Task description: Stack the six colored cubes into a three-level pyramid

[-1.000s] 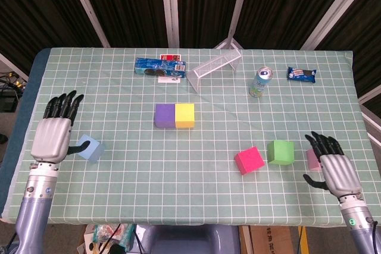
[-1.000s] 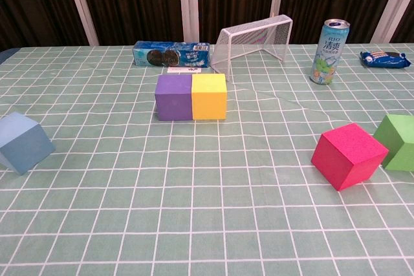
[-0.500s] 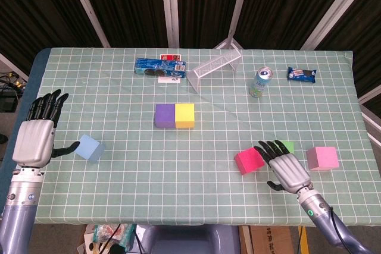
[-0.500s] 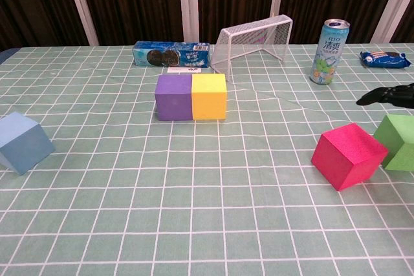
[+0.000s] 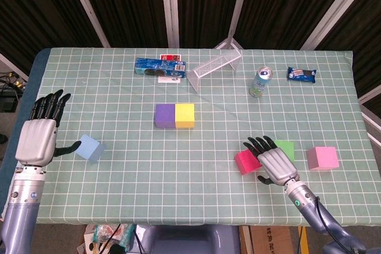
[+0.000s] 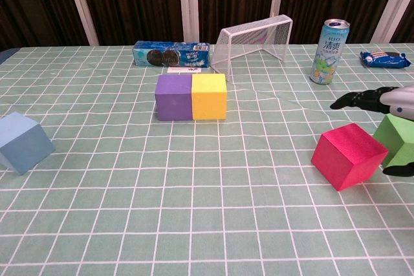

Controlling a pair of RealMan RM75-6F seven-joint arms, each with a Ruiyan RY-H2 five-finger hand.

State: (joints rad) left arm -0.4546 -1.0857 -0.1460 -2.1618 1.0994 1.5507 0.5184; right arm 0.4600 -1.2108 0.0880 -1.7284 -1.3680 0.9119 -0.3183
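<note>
A purple cube (image 5: 164, 116) (image 6: 173, 97) and a yellow cube (image 5: 185, 115) (image 6: 209, 96) sit side by side, touching, mid-table. A light blue cube (image 5: 90, 148) (image 6: 22, 142) lies at the left, just right of my open left hand (image 5: 38, 138). The red cube (image 5: 246, 161) (image 6: 348, 155), the green cube (image 5: 285, 149) (image 6: 399, 140) and the pink cube (image 5: 322, 157) lie at the right. My right hand (image 5: 274, 163) (image 6: 388, 101) hovers with spread fingers over the gap between the red and green cubes, holding nothing.
Along the back stand a blue cookie box (image 5: 159, 68) (image 6: 171, 54), a small white toy soccer goal, a drink can (image 5: 260, 82) (image 6: 329, 51) and a snack packet (image 5: 302, 74) (image 6: 385, 59).
My right hand has moved left from beside the pink cube to above the red and green cubes. My left hand pulled back left from the light blue cube, then stayed.
</note>
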